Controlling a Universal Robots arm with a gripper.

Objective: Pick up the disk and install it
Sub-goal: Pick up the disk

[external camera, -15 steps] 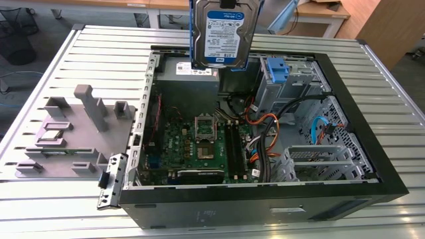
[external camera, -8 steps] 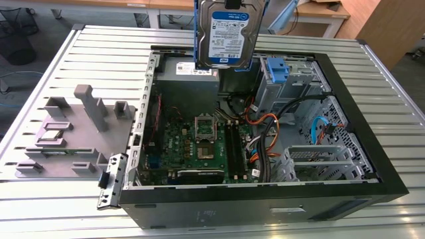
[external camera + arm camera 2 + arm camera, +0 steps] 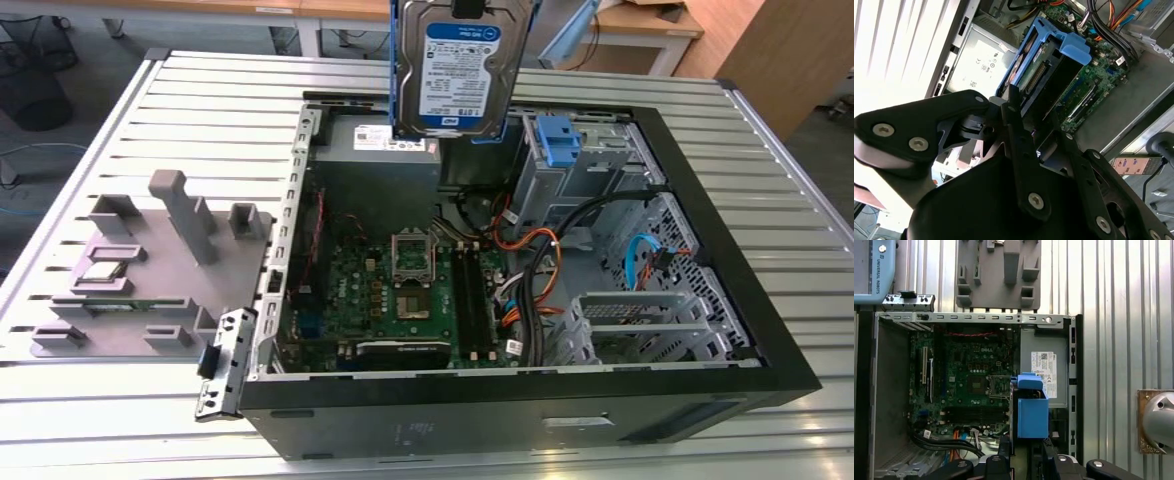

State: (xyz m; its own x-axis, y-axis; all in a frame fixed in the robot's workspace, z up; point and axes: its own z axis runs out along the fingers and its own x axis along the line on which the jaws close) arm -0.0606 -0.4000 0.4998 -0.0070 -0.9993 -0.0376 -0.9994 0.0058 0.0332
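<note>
My gripper (image 3: 1031, 109) is clamped tight on the disk (image 3: 457, 70), which hangs upright straight below me, label out. Beneath us lies the open computer case (image 3: 747, 330), with its power supply (image 3: 1046, 371) and motherboard (image 3: 414, 290) showing.

The gripper (image 3: 1034, 112) points straight down, and its 2 black fingers (image 3: 1021, 145) are closed on opposite sides of the disk (image 3: 457, 70), which hangs upright beneath it. In both wrist views the black bolted links of the fingers spread outward from the grip toward the wrist.
</note>
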